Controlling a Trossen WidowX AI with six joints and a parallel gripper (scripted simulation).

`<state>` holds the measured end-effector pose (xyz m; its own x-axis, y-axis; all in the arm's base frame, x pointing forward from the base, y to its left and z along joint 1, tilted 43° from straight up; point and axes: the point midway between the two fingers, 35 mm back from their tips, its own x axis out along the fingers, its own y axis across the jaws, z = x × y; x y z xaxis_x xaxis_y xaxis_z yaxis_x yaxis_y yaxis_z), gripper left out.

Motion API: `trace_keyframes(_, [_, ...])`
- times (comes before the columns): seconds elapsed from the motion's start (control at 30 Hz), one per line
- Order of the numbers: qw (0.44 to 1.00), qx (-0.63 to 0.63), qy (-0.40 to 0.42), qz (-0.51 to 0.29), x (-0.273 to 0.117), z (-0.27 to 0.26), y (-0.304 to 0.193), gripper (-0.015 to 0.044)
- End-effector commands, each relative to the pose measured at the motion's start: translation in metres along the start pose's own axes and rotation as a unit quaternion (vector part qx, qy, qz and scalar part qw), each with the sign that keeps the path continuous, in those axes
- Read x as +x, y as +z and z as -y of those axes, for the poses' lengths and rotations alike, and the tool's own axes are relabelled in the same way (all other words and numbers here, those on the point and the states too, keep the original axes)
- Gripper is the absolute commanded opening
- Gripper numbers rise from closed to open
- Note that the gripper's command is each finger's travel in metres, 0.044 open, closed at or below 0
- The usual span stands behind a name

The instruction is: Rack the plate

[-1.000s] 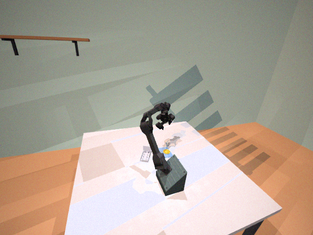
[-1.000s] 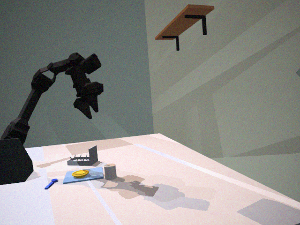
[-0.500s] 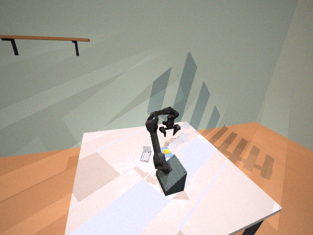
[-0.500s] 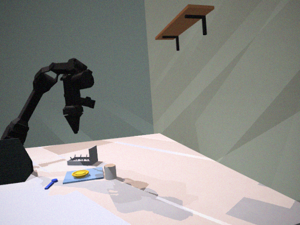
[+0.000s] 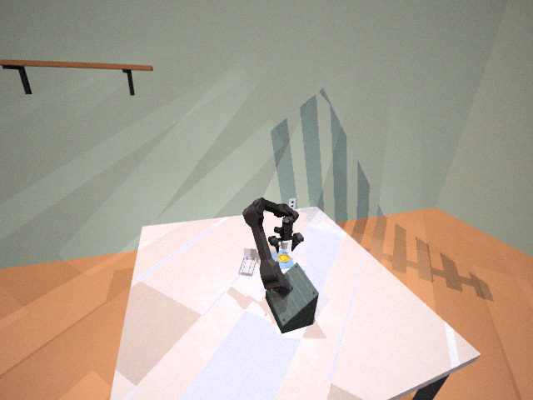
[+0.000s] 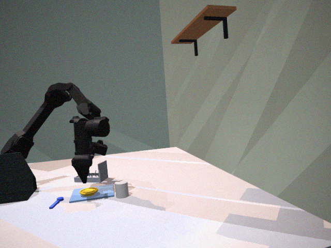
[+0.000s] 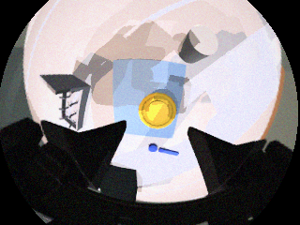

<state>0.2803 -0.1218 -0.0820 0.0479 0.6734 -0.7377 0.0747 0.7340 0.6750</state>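
Observation:
A yellow plate (image 5: 283, 257) (image 6: 88, 191) (image 7: 157, 111) lies flat on a blue mat (image 5: 287, 265) (image 6: 106, 189) (image 7: 127, 80). My gripper (image 5: 285, 250) (image 6: 84, 182) (image 7: 157, 127) is open and empty, pointing down above the plate, with clear height between the fingertips and the plate. In the wrist view the plate shows between and just beyond the fingertips. The grey dish rack (image 5: 246, 273) (image 6: 87, 180) (image 7: 82, 109) stands to the left of the mat in the wrist view, with an upright panel at one end and short rails. Its slots hold no plate.
A grey cylinder (image 5: 284, 244) (image 6: 121, 189) (image 7: 205, 43) stands beside the mat's far end. A blue spoon-like utensil (image 6: 56, 202) (image 7: 165, 150) lies near the mat's near edge. The arm's dark base block (image 5: 294, 297) (image 6: 16, 177) stands on the table (image 5: 171, 344).

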Motion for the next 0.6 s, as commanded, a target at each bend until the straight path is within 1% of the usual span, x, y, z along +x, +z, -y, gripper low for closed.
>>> trace_keyframes(0.0, [1.000, 0.002, -0.006, 0.016, -0.003, 0.003, 0.002, 0.0400])
trace_keyframes(0.13, [1.000, 0.002, -0.006, 0.016, -0.002, 0.003, 0.002, 0.0400])
trace_keyframes(0.57, [1.000, 0.002, -0.006, 0.016, 0.019, 0.003, 0.004, 0.0400])
